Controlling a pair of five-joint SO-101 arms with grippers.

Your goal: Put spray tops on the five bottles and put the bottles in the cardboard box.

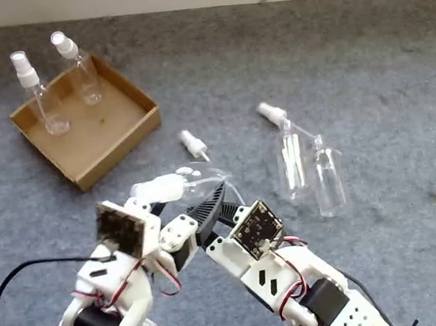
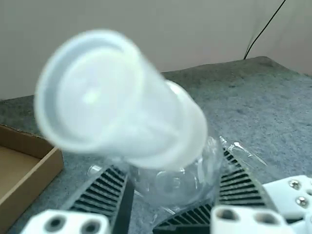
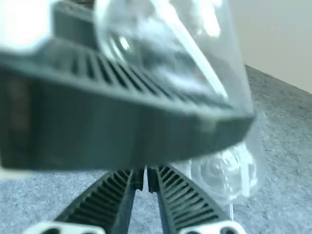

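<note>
The held bottle (image 1: 204,183) is seen at the lower centre of the high view. It lies nearly level, with its long axis running left to right and its spray top (image 1: 158,190) at the left end. In the left wrist view the left gripper (image 2: 170,191) is closed around the clear body, one ribbed finger pressed on each side, and the cap is pointed at the camera. The right gripper (image 3: 146,181) is seen just beside the bottle's base with its fingers drawn almost together; nothing can be made out in the thin slit between them. Whether the top is fully seated cannot be told.

The cardboard box (image 1: 118,155) lies to the upper left of the held bottle, on the cap's side, so the left arm is judged the nearer one. Two capped bottles (image 1: 42,101) are stood in the box's upper-left corner, and the lower-right part of its floor is left open. The near wall must be cleared on the way in. A loose spray top (image 1: 193,144) lies just above the held bottle, close to that route. Two lying bottles (image 1: 291,166) are set close together to the right.
</note>
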